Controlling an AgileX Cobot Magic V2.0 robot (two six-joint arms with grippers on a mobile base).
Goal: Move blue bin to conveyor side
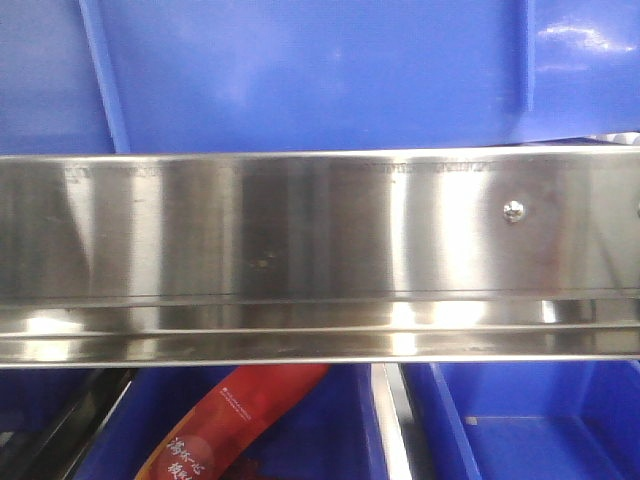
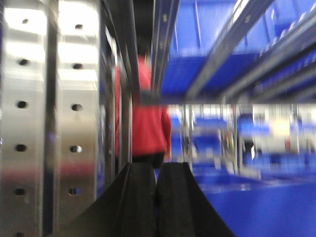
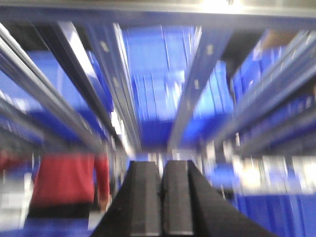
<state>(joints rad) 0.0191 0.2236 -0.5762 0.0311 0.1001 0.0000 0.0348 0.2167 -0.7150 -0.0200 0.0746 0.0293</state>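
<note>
The blue bin [image 1: 300, 70] fills the top of the front view: a glossy bright-blue wall with thin vertical ribs, standing just behind a steel rail. The conveyor is out of view. In the blurred left wrist view, my left gripper [image 2: 157, 170] is shut, its black fingers [image 2: 138, 197] pressed together with nothing between them, and a blue surface [image 2: 266, 207] lies to its right. My right gripper [image 3: 162, 168] is shut and empty too, pointing under rack rails that carry blue bins [image 3: 158, 84].
A shiny stainless-steel rail [image 1: 320, 250] crosses the front view. Below it sit blue crates, one holding a red packet [image 1: 230, 420], another at the right [image 1: 540, 420]. A person in red [image 2: 148, 113] [image 3: 64, 185] stands ahead. A perforated steel post [image 2: 39, 118] is close on the left.
</note>
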